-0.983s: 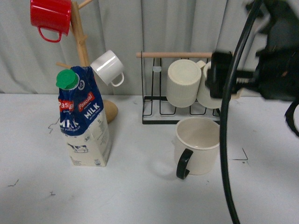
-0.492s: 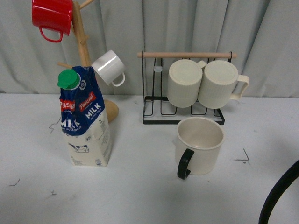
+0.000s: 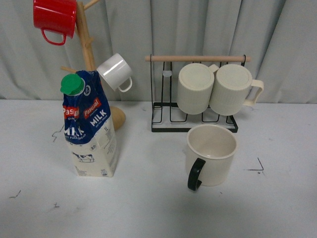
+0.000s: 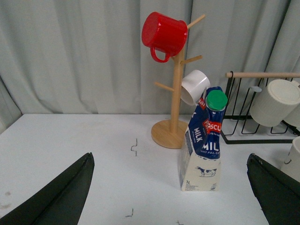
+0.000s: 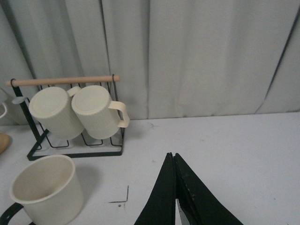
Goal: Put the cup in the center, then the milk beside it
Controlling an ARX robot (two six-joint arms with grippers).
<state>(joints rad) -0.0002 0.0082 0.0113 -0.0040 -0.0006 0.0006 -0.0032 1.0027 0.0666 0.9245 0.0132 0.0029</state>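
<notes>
The cup (image 3: 212,153), a large cream mug with a black handle turned toward the front, stands upright on the white table in front of the black rack; it also shows in the right wrist view (image 5: 44,190). The milk (image 3: 89,126), a blue-and-white carton with a green cap, stands upright to its left, by the wooden mug tree; it also shows in the left wrist view (image 4: 202,140). My left gripper (image 4: 171,187) is open and empty, well back from the carton. My right gripper (image 5: 172,157) is shut and empty, to the right of the cup. Neither arm shows in the front view.
A wooden mug tree (image 3: 86,44) holds a red mug (image 3: 53,17) and a small white mug (image 3: 115,72). A black wire rack (image 3: 195,106) holds two ribbed cream mugs (image 3: 218,89). Grey curtain behind. Small black marks on the table (image 3: 257,166).
The right arm and its cable, which filled the right side of the front view a second ago, have moved out of that view. The cup and milk have not moved.
</notes>
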